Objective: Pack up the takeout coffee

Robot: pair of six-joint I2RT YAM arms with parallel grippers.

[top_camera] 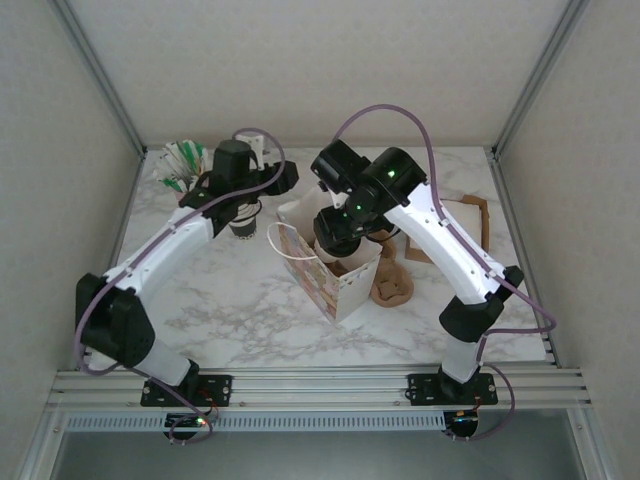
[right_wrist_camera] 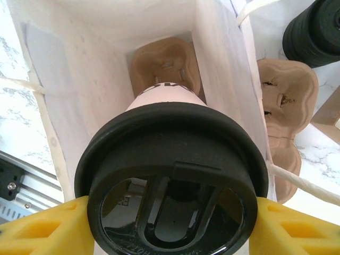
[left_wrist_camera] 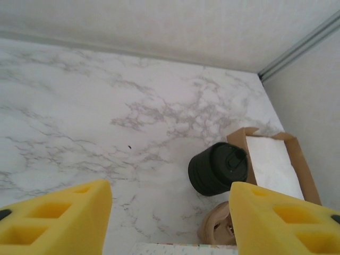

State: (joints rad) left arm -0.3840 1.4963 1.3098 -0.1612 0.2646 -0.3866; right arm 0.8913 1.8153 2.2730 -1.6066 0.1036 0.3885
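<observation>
Right gripper (right_wrist_camera: 170,223): yellow pads clamped on either side of the takeout coffee (right_wrist_camera: 170,154), a pale paper cup with a glossy black sip lid, held upright. The cup hangs in the mouth of the white paper bag (right_wrist_camera: 223,64), directly above a brown moulded pulp carrier (right_wrist_camera: 164,66) lying on the bag's floor. The lid hides the cup's base, so I cannot tell whether it is seated. Judged step: lowering the cup into the carrier's well. To do it well, descend straight and slowly, keep the cup vertical, and hold it centred between the bag walls, which stand close on both sides. Watch the white string handle (right_wrist_camera: 297,178) at the right edge, since a snag would drag the bag. Let go only once the base is bedded in the well, then lift straight out. Left gripper (left_wrist_camera: 170,218): jaws apart, nothing between them, above bare marble table (left_wrist_camera: 106,106) and well clear of the bag. A black cylinder (left_wrist_camera: 218,169) and a second carrier (right_wrist_camera: 287,101) sit outside the bag.
</observation>
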